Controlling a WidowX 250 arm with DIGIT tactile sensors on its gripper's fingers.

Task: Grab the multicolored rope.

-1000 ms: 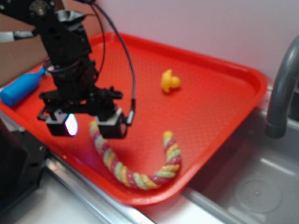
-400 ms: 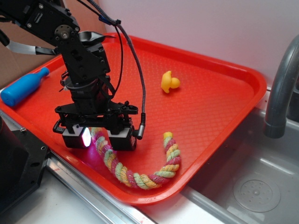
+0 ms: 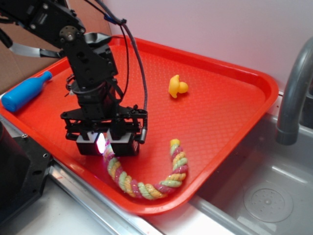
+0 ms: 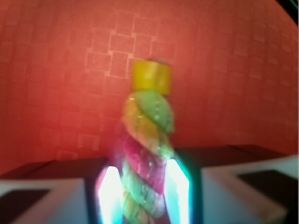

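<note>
Since a moment ago the gripper (image 3: 103,145) has come down a little onto the rope's end and drawn its two pads together, so the gap between them is narrower and the lit pad shows only as a thin bright strip; the multicolored rope (image 3: 146,183) has kept its curved lie on the tray.

Nearest the camera, the front rim of the red tray (image 3: 222,105) runs beside a grey metal ledge; just inside that rim the rope lies in a U-shaped curve; it is a thick twisted cord of pastel yellow, green and pink-red strands, with a plain yellow tip at its free end standing up near the tray's middle front; the other end disappears between the gripper's pads.

From the wrist view, the rope (image 4: 147,140) rises between two glowing white pads, which press against its sides; the claw is clamped on the cord a short way below its yellow end cap; the twisted green, yellow and pink strands bulge slightly above the pads.

Farther back, the black arm leans over the tray's left half; a small yellow duck (image 3: 177,85) sits on the tray well apart from the rope; a blue bottle (image 3: 23,93) lies at the far left of the tray; a grey faucet (image 3: 293,93) stands at the right beside a metal sink.
</note>
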